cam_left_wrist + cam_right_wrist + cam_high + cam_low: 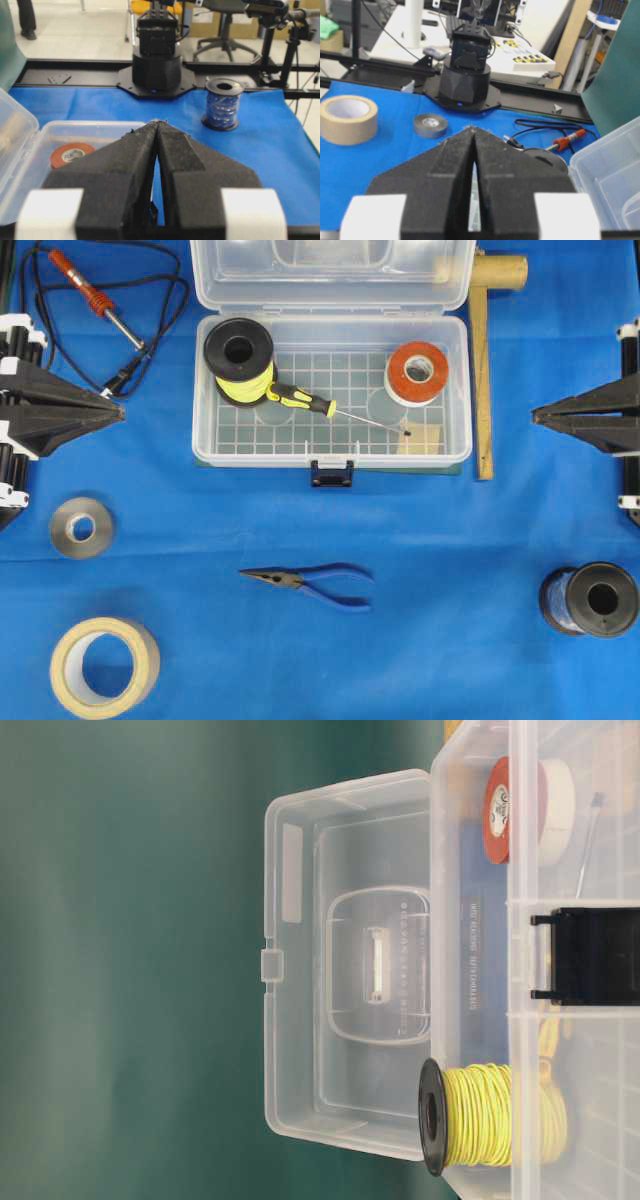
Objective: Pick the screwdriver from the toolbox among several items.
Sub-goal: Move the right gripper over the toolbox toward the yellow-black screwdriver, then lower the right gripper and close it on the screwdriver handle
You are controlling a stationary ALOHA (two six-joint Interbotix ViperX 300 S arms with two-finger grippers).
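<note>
- My left gripper sits at the left edge of the overhead view, well apart from the toolbox; in its wrist view the two black fingers meet at the tips, so it is closed on nothing.
- My right gripper sits at the right edge, also well clear of the toolbox, fingers pressed together at the tips and empty.
- The toolbox is my landmark: clear plastic, lid thrown open away from the dark blue latch, gridded floor showing.
- The screwdriver lies flat inside the toolbox. Its yellow-and-black handle is just beside the yellow wire spool, and its thin shaft runs toward the wooden block in the latch-side right corner.
- The yellow wire spool fills the toolbox's far-left corner; the orange-and-white tape roll sits toward the far-right.
- Outside the toolbox, on the blue cloth: blue-handled needle-nose pliers lie in front of the latch.
- Left of the toolbox, near its lid, an orange-handled soldering iron lies with its black cord looped around it.
- Front left of the toolbox are a grey tape roll and, further out, a tan masking-tape roll.
- Front right of the toolbox is a dark spool of blue wire.
- A wooden L-shaped piece lies along the toolbox's right side.
</note>
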